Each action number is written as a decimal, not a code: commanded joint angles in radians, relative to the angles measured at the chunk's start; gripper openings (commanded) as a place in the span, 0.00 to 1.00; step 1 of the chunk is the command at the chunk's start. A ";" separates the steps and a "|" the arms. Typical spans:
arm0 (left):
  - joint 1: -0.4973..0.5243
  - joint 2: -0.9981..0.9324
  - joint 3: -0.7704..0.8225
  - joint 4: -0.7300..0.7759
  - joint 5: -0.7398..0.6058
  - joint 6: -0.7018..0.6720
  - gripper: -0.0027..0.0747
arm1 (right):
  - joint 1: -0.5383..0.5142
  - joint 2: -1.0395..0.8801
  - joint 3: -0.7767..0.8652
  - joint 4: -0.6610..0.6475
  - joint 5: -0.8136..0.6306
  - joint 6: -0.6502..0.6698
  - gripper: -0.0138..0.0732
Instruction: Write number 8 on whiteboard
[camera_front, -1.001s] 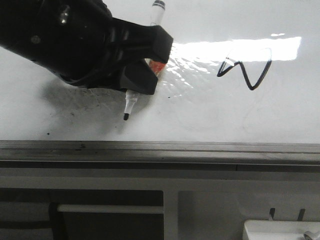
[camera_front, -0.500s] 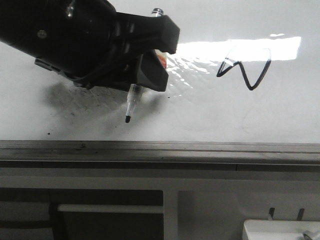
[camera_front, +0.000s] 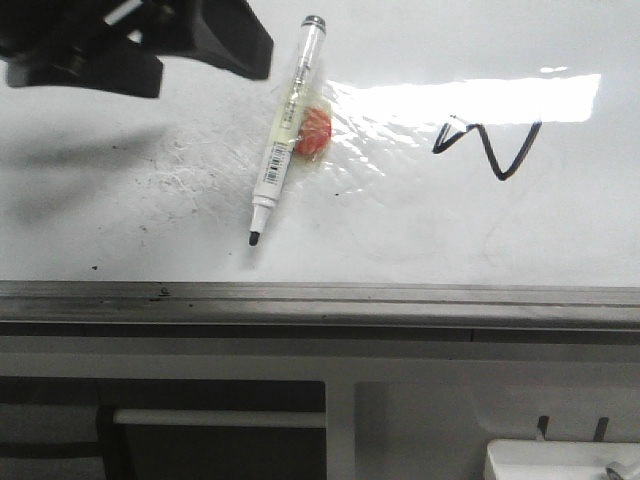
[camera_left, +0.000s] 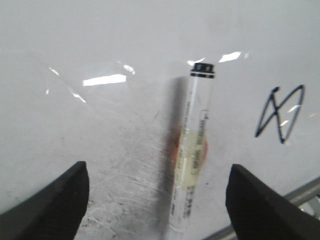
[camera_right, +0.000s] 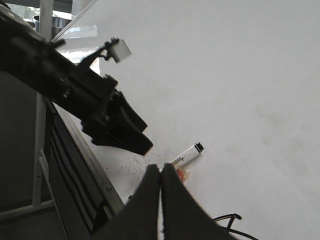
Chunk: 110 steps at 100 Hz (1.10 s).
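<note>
The whiteboard (camera_front: 500, 230) is glossy white with glare. The number 8 (camera_front: 490, 145) is a thin black angular figure at its right; it also shows in the left wrist view (camera_left: 280, 112). A clear-barrelled marker (camera_front: 283, 140) lies loose on the board, black tip toward the rail. My left gripper (camera_front: 150, 50) is open and empty, raised above and left of the marker. In the left wrist view (camera_left: 157, 200) the marker (camera_left: 192, 150) lies between the spread fingers, below them. My right gripper (camera_right: 161, 172) is shut and empty, away from the board's writing.
An orange-red patch (camera_front: 318, 132) sits under the marker. Grey smudges (camera_front: 190, 170) mark the board to its left. A grey metal rail (camera_front: 320, 298) runs along the near edge. A white tray corner (camera_front: 560, 460) shows at the bottom right.
My left gripper has opened, let go of the marker and lifted up and to the left. The marker now lies flat on the board.
</note>
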 joint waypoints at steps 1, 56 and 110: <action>-0.027 -0.138 0.044 -0.021 0.008 0.002 0.70 | -0.003 -0.032 -0.003 0.012 -0.054 0.003 0.09; -0.038 -0.699 0.362 -0.026 0.111 0.002 0.01 | -0.003 -0.277 0.190 0.010 -0.043 0.003 0.09; -0.038 -0.702 0.373 -0.008 0.100 0.002 0.01 | -0.003 -0.277 0.190 0.010 -0.043 0.003 0.09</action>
